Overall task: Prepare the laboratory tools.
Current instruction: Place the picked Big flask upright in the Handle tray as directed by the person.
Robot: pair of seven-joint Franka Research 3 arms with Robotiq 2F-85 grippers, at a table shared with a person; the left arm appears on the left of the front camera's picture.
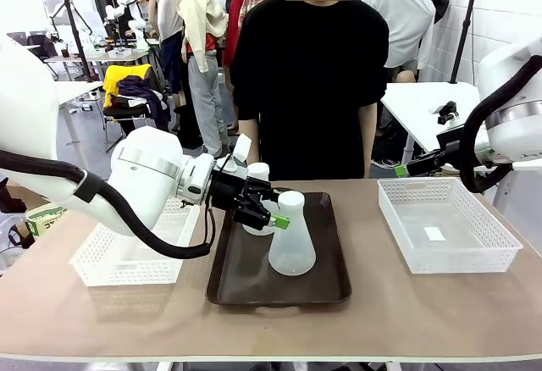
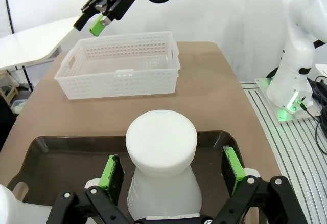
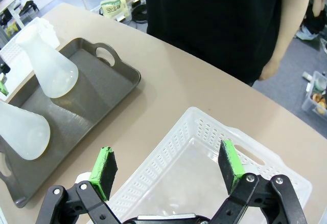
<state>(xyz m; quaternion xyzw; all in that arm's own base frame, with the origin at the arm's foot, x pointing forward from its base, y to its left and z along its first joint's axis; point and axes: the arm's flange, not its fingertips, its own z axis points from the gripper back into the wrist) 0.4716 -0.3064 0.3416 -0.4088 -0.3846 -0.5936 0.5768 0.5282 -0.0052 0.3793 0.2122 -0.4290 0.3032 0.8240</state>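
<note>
Pincer on my left arm [image 1: 269, 213] reaches in over the dark brown tray [image 1: 330, 282], its jaws spread wide to either side of the nearer flask's [image 1: 292, 244] neck, green pads [image 2: 111, 173] standing off both sides — open, gripping nothing yet. That flask stands upright near the tray's middle; the second flask [image 1: 257, 173] stands just behind it, toward the person [image 1: 309, 74], mostly hidden by my wrist. To the left of the tray sits one white mesh basket [image 1: 110, 265] on the worktop; to the right, the other basket [image 1: 449, 227], and above its far side hangs my right pincer [image 3: 168, 170], also open and empty. What worries me is the close on the neck: from the left wrist view the flask looks roughly centred between the pads, but if one pad touches first it may push the light plastic sideways and tip it on its base. The neck is smooth and tapered — a grip too low on the slope could squeeze the flask downward out of the pads. The second flask stands near enough that my wrist could knock it.
</note>
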